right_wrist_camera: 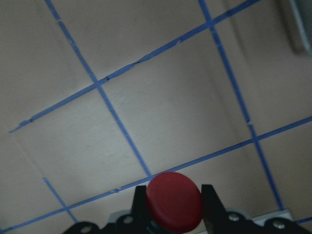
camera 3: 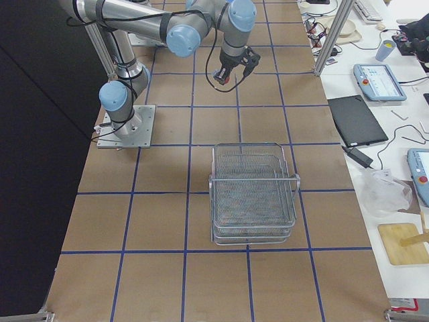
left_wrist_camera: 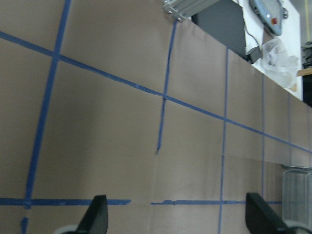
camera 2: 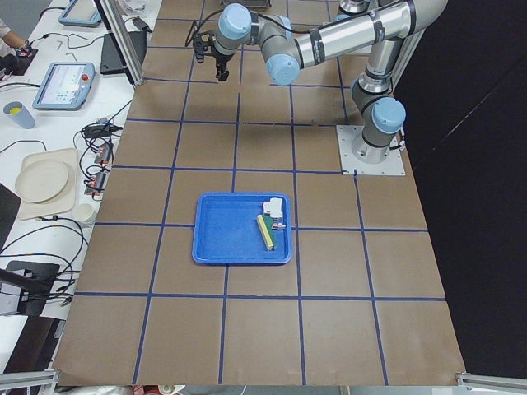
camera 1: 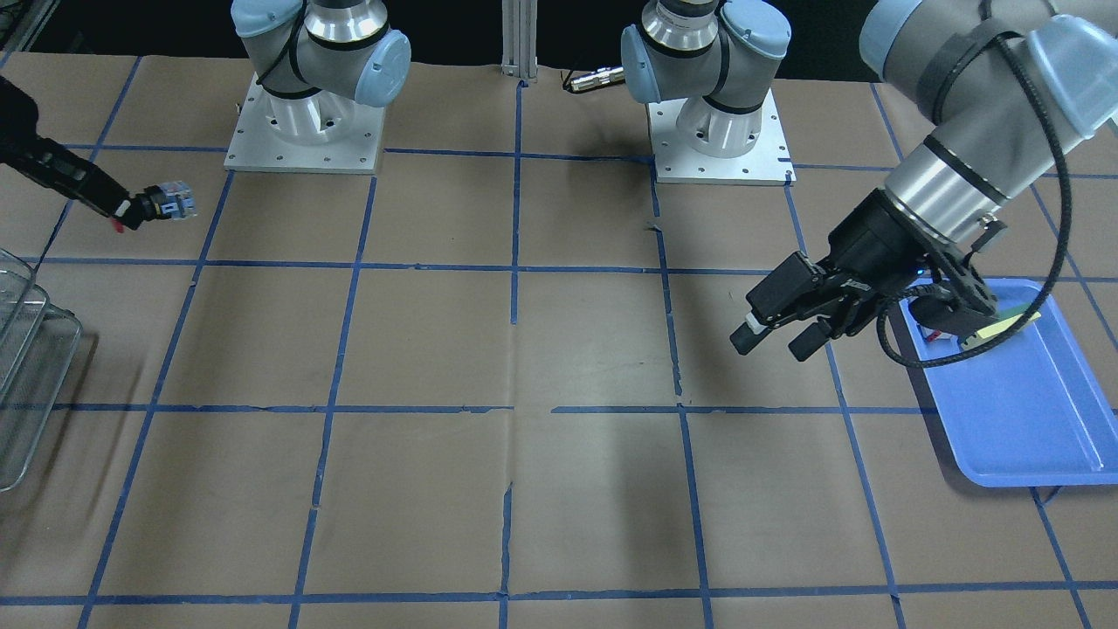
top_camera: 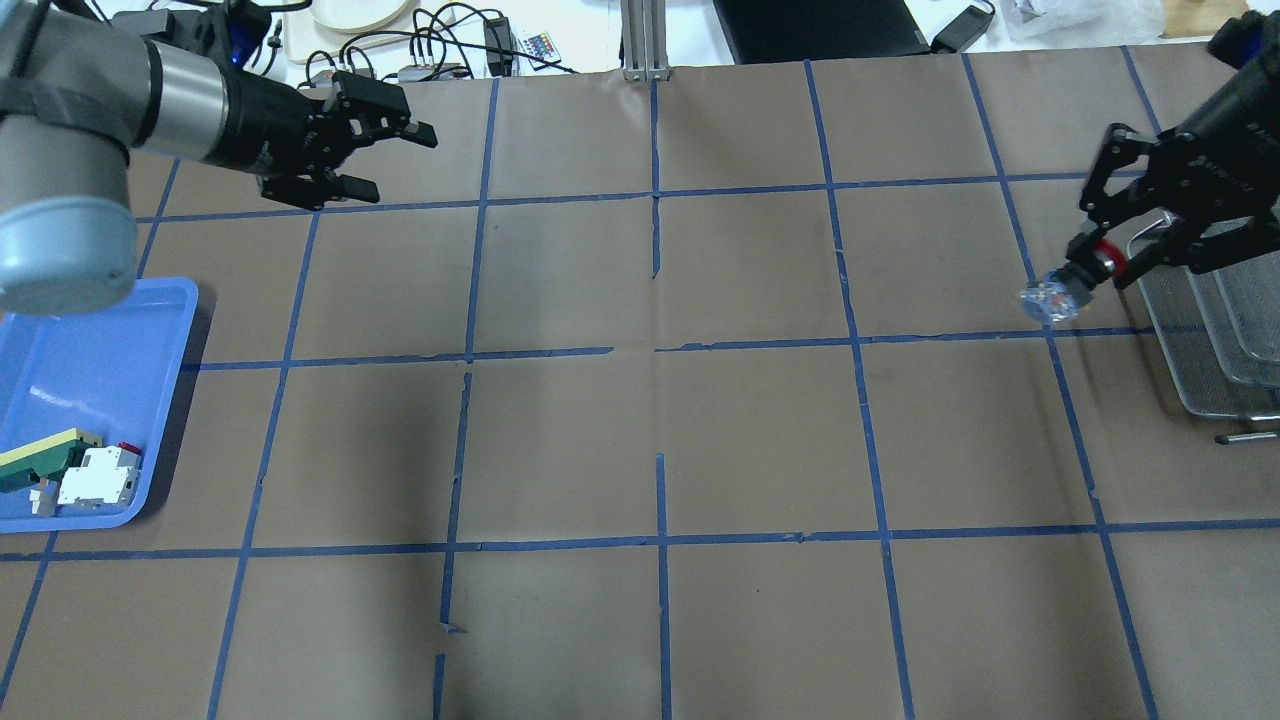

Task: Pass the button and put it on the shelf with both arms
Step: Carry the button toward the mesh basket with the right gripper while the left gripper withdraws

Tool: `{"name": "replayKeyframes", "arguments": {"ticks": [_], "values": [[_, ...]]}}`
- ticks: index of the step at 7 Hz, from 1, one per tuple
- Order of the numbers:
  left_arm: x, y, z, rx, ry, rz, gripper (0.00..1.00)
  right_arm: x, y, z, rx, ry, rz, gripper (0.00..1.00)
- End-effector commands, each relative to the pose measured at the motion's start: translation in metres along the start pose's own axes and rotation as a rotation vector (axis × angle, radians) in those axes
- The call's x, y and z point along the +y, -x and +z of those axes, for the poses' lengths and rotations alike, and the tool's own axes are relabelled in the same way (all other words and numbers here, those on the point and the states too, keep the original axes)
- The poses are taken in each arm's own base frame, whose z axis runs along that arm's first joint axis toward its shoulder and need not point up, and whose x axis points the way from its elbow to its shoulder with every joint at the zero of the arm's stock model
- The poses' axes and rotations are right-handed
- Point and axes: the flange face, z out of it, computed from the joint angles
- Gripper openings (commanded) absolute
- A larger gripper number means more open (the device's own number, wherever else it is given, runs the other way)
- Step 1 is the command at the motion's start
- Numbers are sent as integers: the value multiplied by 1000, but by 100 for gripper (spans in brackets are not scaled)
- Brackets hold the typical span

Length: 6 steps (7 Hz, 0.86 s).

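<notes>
My right gripper is shut on the button and holds it above the table, just left of the wire-mesh shelf. The red cap sits between the fingers and the silvery-blue rear block points away from the gripper. In the front-facing view the right gripper holds the button at the far left, behind the shelf. The right wrist view shows the red cap between the fingers. My left gripper is open and empty at the far left, above the table; it also shows in the front-facing view.
A blue tray lies at the left edge with a white-and-red boxy part and a green-and-yellow block in it. The table is brown paper with a blue tape grid. Cables and devices lie beyond the far edge.
</notes>
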Motion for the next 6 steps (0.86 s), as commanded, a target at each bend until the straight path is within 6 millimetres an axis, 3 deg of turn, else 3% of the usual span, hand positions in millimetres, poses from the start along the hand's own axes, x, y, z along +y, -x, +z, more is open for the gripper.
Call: {"name": "replayKeyframes", "arguments": {"ticks": [1, 2, 3, 4, 5, 6], "values": [[13, -22, -47, -400, 147, 103, 100, -67, -37, -27, 182, 9, -208, 4], [34, -61, -34, -426, 178, 190, 100, -97, -60, -34, 239, 18, -264, 4], [62, -95, -36, -496, 187, 270, 100, -122, -70, -25, 263, 43, -332, 4], [68, -97, -49, -487, 182, 280, 100, -145, -78, -18, 328, 42, -404, 4], [43, -89, -57, -478, 152, 284, 100, -166, -85, -2, 363, 59, -466, 4], [42, -82, -49, -472, 205, 267, 100, -181, -90, 11, 390, 58, -516, 5]]}}
